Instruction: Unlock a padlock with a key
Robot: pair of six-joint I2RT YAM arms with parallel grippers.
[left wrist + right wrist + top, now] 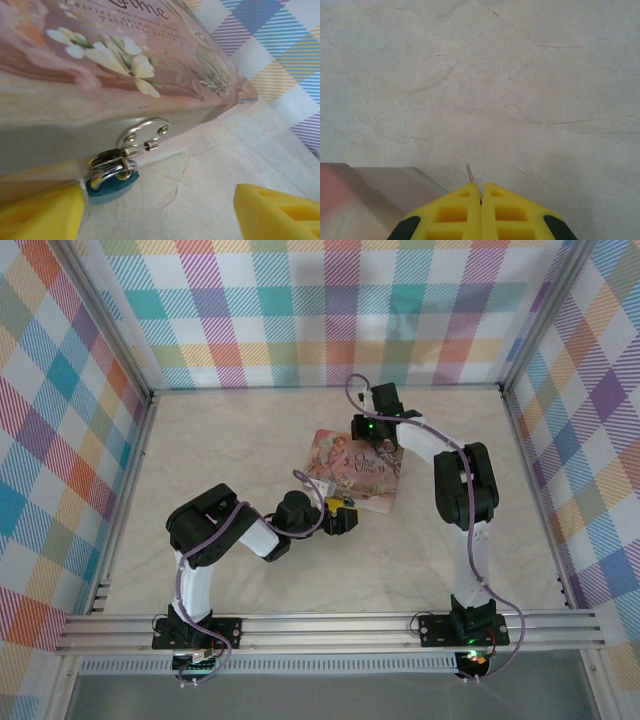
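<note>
A: How much of the key (469, 173) shows?
B: Just 1 thin tip. The rest is hidden between the right gripper's (481, 187) closed fingers.
A: And the padlock (114, 186)?
B: Its top is tucked behind the hasp (142, 136). The tin (150, 65) above it is blurred and cut off at the top and left edges.

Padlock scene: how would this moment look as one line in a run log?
left gripper: open, facing padlock on clasp of pink tin | right gripper: shut on key, over table
</note>
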